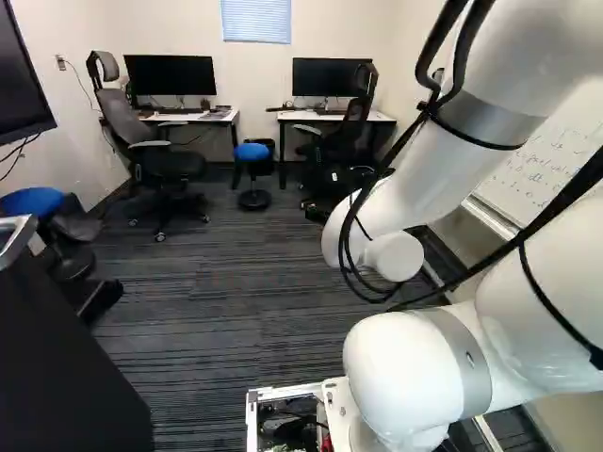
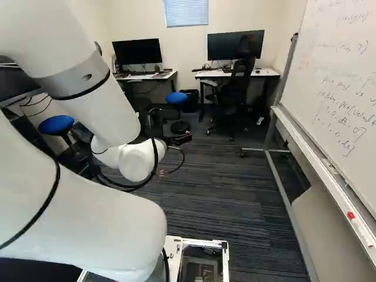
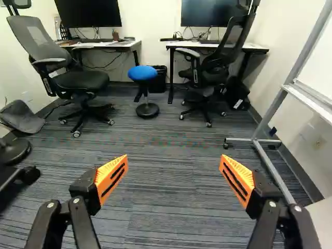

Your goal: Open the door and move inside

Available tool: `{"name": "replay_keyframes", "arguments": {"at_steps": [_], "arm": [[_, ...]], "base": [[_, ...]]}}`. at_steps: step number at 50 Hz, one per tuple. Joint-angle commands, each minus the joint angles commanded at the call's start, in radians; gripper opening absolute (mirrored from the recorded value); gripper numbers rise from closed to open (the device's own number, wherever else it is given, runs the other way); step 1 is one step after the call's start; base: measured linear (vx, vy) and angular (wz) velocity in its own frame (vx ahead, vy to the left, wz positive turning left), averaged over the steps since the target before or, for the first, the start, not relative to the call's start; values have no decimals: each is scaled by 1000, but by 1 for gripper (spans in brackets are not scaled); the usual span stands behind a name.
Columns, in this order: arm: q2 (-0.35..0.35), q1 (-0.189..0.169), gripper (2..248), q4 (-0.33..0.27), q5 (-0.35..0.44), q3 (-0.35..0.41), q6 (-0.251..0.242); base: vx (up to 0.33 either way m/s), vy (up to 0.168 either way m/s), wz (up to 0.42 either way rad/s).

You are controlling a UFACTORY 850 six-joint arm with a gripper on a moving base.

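Glossy, smooth white plastic-looking arm (image 1: 424,367) with a matt metal band. Matt, ribbed cloth-like carpet (image 3: 166,181). Glossy whiteboard (image 2: 335,76).

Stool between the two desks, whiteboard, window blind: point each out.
Stool (image 3: 143,73): wrist view, on its blue seat.
Whiteboard (image 2: 338,97): right base view, on its writing surface.
Window blind (image 1: 256,21): left base view, middle of its slats.

From behind the arm (image 1: 415,367), left and right, base views face desks (image 3: 179,45) the nearer wrist view shares.
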Motion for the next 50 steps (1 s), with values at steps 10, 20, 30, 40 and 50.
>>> {"name": "replay_keyframes", "arguments": {"at_steps": [10,20,30,40,50], "arm": [[0,0,247,0,0,0,0],[0,0,247,0,0,0,0],[0,0,247,0,0,0,0],[0,0,247,0,0,0,0],[0,0,247,0,0,0,0]], "base": [[189,2,-12],[186,1,-11],[183,4,-4],[186,3,-2],[180,2,-1]]}}
